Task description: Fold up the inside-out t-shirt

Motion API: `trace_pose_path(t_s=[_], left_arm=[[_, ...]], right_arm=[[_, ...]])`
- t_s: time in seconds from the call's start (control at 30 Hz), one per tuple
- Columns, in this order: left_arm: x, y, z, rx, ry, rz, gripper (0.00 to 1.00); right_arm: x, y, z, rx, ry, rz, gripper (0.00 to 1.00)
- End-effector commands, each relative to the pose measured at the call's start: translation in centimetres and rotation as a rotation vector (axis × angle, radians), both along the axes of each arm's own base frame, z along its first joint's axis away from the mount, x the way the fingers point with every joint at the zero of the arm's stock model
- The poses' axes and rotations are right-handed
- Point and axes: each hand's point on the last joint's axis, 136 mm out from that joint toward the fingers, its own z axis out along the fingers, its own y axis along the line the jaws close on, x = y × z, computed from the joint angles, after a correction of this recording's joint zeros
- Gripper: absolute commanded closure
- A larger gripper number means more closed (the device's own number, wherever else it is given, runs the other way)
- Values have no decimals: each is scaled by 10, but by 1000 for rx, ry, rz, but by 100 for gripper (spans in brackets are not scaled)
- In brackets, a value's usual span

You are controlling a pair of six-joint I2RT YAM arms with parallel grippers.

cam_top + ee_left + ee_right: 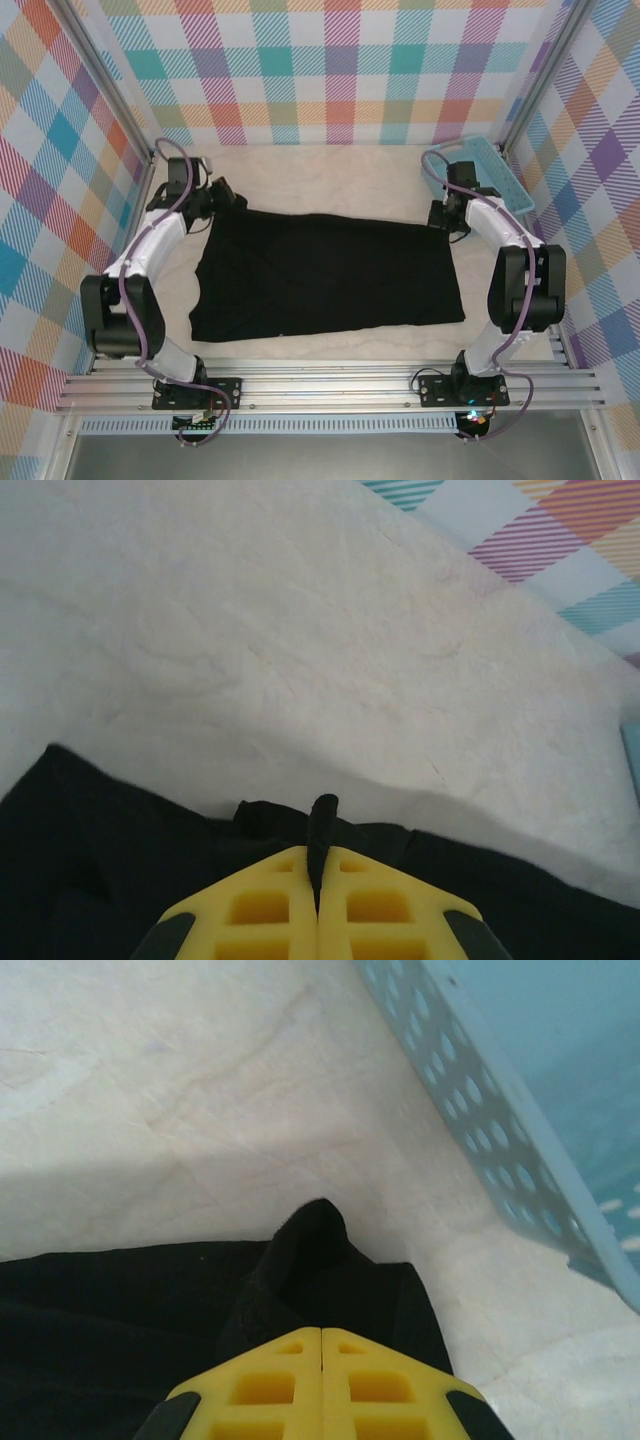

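The black t-shirt (325,275) lies spread flat as a wide dark rectangle on the cream table cover; no print shows. My left gripper (222,198) is at its far left corner, shut on a pinch of black cloth (322,825) that pokes up between the yellow fingers (265,905). My right gripper (447,218) is at the far right corner, its yellow fingers (375,1380) pressed together over a raised hump of the shirt's edge (312,1250).
A light blue perforated basket (485,172) stands at the back right, close beside my right gripper, its wall (480,1110) just right of the shirt corner. The cream cover (300,650) stretches beyond the shirt to the plaid back wall.
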Motion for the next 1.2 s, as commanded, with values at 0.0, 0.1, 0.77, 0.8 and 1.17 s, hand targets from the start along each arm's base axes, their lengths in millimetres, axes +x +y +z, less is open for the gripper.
trace_pose_path(t_s=[0.0,0.1,0.77,0.8,1.17], left_arm=[[-13,8,24,-42,-76,83,100],[-35,12,24,-34,-58,105,100],[-115,8,-21,-20,89,67,100],[-118,8,-27,-20,103,70,100],[-142,3,-65,-39,203,57,100]], right_arm=[[-6,-13,6,-26,-34,-76,100],[-12,-15,6,-32,-38,-89,100],[-55,-21,-24,-45,70,-124,100],[-58,-20,-29,-42,82,-125,100],[-65,-29,-55,-88,150,-148,100]])
